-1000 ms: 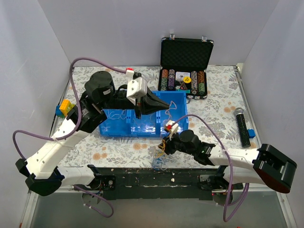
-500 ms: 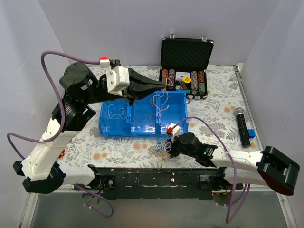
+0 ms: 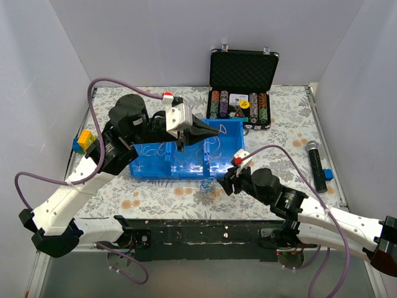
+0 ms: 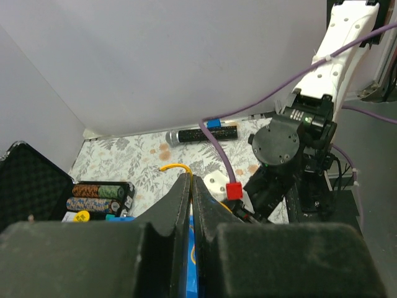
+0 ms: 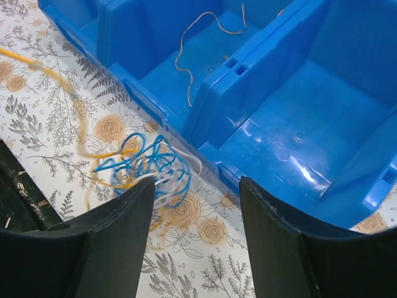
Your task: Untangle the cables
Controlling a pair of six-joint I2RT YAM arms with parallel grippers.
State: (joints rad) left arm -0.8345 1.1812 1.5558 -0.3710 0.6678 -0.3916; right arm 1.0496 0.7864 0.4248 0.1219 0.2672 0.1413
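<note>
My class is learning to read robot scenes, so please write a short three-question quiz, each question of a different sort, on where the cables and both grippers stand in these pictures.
1. True or false: the tangle of cables lies inside the blue bin.
2. The right gripper near the tangle is: A open; B shut on the tangle; C out of view.
3. Which colour of cable shows at the tip of the shut left gripper?

Key
1. False: it lies on the flowered tablecloth, just outside the bin.
2. A.
3. Yellow: the yellow cable loops out at the fingertips.
</note>
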